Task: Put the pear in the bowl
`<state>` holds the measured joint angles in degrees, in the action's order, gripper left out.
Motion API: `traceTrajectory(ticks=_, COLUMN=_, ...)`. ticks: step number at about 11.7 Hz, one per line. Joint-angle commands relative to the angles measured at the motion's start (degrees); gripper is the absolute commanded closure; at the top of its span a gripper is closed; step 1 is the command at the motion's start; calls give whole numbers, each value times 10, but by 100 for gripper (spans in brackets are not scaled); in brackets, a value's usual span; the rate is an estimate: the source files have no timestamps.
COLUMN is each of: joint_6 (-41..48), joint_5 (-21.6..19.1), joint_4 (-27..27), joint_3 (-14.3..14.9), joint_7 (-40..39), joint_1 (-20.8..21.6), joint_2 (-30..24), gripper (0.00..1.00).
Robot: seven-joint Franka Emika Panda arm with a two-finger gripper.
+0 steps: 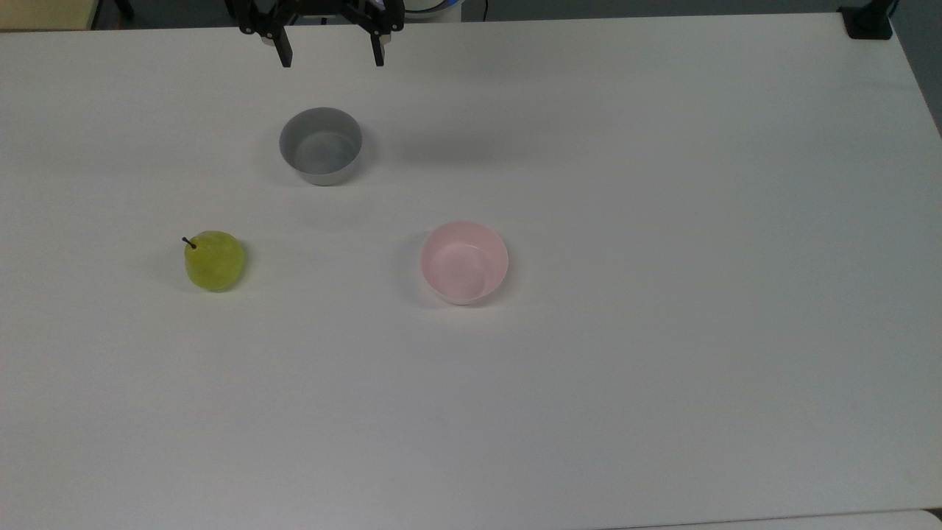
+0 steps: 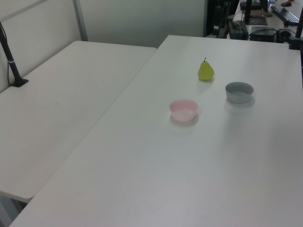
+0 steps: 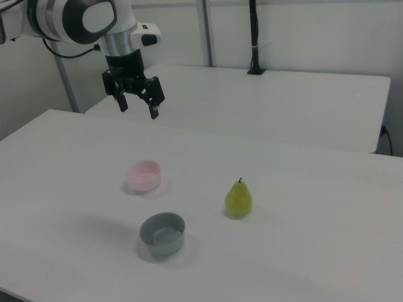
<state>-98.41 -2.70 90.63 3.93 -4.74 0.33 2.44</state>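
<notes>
Gripper (image 1: 331, 55) hangs high over the desk (image 1: 662, 294), fingers (image 3: 153, 113) spread wide, nothing betw. them. Pear (image 1: 214, 260) stands upright on the desk, well apart from the fingers, off to the top view's left and lower; pink bowl (image 1: 464, 262) sits empty, also well apart, w/ grey bowl (image 1: 321, 146) nearest below the fingers. Step in hand looks like the reach. Best approach prob.: come straight down over the pear's fat lower body, avoid the stem, close gently, don't clip the grey bowl en route.
</notes>
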Motion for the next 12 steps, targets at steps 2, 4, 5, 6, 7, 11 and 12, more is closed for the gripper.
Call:
traceTrajectory(ticks=2, joint_6=-17, joint_5=-9, joint_4=15, joint_3=-8, joint_7=-10, joint_1=-2, joint_2=-6, gripper=0)
traceTrajectory(ticks=4, joint_6=-17, joint_5=-9, joint_4=14, joint_3=-9, joint_7=-10, joint_1=-2, joint_2=-6, gripper=0)
traceTrajectory(ticks=5, joint_6=-17, joint_5=-8, joint_4=14, joint_3=-9, joint_7=-10, joint_1=-2, joint_2=-6, gripper=0)
traceTrajectory(ticks=6, joint_6=-17, joint_5=-9, joint_4=14, joint_3=-9, joint_7=-10, joint_1=-2, joint_2=-6, gripper=0)
traceTrajectory(ticks=7, joint_6=-17, joint_5=-9, joint_4=14, joint_3=-9, joint_7=-10, joint_1=-2, joint_2=-6, gripper=0)
traceTrajectory(ticks=11, joint_6=-15, joint_5=-8, joint_4=11, joint_3=-8, joint_7=-19, joint_1=-10, joint_2=-7, gripper=0)
traceTrajectory(ticks=12, joint_6=-15, joint_5=-7, joint_4=11, joint_3=-7, joint_7=-32, joint_1=-10, joint_2=-6, gripper=0)
